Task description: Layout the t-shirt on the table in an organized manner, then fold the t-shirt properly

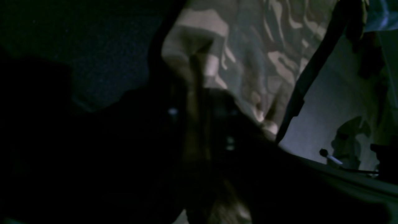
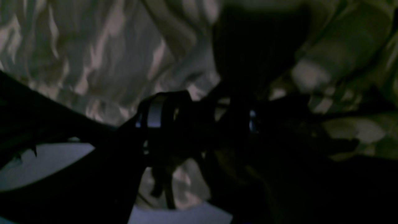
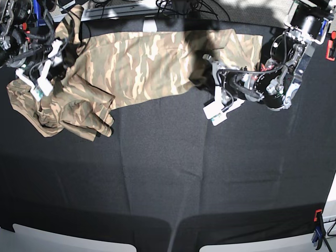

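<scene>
The camouflage t-shirt lies along the back of the black table, its body spread flat to the right and its left end bunched in folds. My left gripper sits at the shirt's right lower edge. In the dim left wrist view a fold of the t-shirt runs down between the dark fingers of the left gripper, and I cannot make out whether they pinch it. My right gripper stands open over the bunched left end, with the t-shirt all around the right gripper.
Cables and equipment line the table's back edge. A red clamp sits at the right edge and another clamp at the front right corner. Bare black cloth spans the front half.
</scene>
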{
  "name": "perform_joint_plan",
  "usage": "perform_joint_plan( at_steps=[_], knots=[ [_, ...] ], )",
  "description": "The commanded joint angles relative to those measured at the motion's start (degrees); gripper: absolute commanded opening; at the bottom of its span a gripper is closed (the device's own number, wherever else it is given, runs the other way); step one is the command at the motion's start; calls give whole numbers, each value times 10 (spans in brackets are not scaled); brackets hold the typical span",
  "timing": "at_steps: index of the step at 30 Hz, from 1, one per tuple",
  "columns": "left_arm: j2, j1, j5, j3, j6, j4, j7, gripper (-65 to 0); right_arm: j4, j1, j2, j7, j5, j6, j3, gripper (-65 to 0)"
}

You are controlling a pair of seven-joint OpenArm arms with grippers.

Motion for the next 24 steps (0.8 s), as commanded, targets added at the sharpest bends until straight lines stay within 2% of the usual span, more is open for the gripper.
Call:
perform_joint_plan(
  at_steps=[1,5,10,15,17,22,24],
  knots=[
    [-2,-8,-12,-3,-2,9,-8,-482,9,3,9,26,4,5,4,-359],
    [-2,-8,-12,-3,-2,9,-7,-482,10,3,9,100,6,5,4,-359],
    [-2,-8,-12,-3,-2,9,-7,-482,10,13,9,94,-10,5,4,-360],
    [-2,-8,-12,-3,-2,9,-7,-482,22,30,9,68,37,5,9,-360],
    [-2,-8,-12,-3,-2,9,-7,-482,31,33,10,74,76,5,25,-360],
    [-2,-8,-12,-3,-2,9,-7,-482,60,33,10,80,233,5,85,-360],
    [-2,-8,-12,-3,-2,9,-7,-482,61,46,9,96,242,5,105,-360]
  ],
)
